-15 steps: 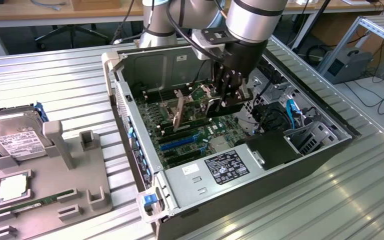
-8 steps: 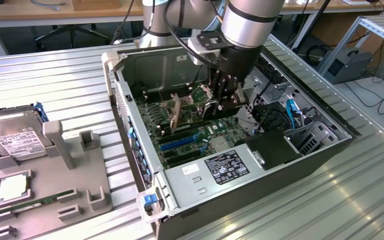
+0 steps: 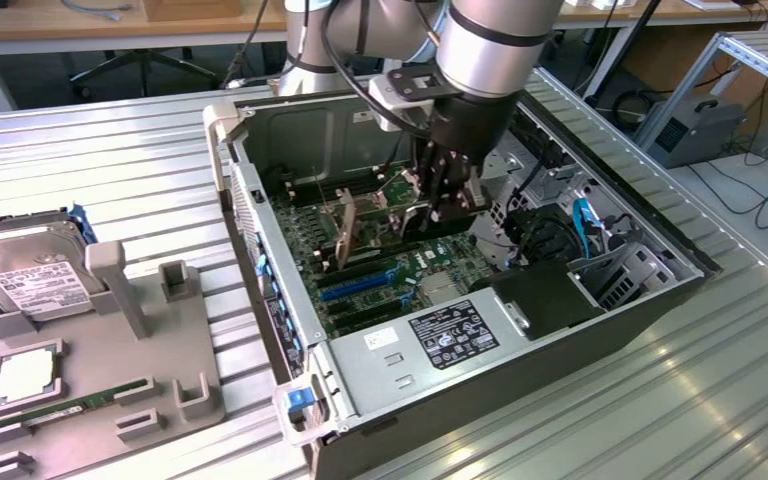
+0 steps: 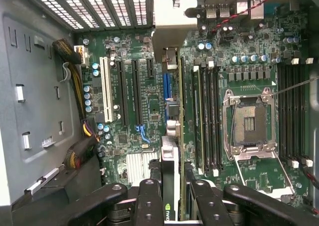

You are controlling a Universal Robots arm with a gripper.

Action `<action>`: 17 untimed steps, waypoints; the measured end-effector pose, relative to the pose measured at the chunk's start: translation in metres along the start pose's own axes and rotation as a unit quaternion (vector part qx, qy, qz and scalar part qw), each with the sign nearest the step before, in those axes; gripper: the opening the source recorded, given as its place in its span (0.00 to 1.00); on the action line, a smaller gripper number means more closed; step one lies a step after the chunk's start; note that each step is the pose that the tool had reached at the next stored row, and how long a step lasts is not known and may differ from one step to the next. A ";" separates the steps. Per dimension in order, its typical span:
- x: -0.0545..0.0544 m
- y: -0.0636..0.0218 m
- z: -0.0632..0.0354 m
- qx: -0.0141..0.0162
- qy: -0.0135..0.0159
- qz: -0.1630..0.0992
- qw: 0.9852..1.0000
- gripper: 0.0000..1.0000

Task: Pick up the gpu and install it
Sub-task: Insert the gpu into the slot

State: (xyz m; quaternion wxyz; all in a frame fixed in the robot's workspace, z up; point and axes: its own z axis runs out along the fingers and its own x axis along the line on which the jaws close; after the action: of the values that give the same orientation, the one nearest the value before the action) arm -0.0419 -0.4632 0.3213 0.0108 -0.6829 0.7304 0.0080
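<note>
The gpu (image 4: 170, 161) stands edge-on between the fingers (image 4: 149, 201), so its faces are hidden and it covers the slot beneath. Whether it sits in that slot cannot be told. The picture's edge cuts off the card's end nearest the fingers. Well apart from the fingers, the label (image 3: 448, 335) has print too small to read, and the hard drive (image 3: 24, 270) is cut off.

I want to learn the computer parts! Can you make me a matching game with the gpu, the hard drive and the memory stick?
Things:
1 gpu
2 hard drive
3 memory stick

Descriptions:
A silver, white label, on the grey holder
B green, narrow, standing on its long edge
C inside the computer case, held by the gripper

Pairs: 1-C, 2-A, 3-B
</note>
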 end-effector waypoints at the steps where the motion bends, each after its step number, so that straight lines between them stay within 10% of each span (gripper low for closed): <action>1: 0.000 0.0007 0.0000 0.000 0.000 0.000 1.000 0.27; 17: 0.001 0.0204 0.0208 0.000 0.000 0.000 1.000 0.27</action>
State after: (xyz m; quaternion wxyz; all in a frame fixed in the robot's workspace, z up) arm -0.0623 -0.4627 0.3004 0.0108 -0.6829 0.7304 0.0080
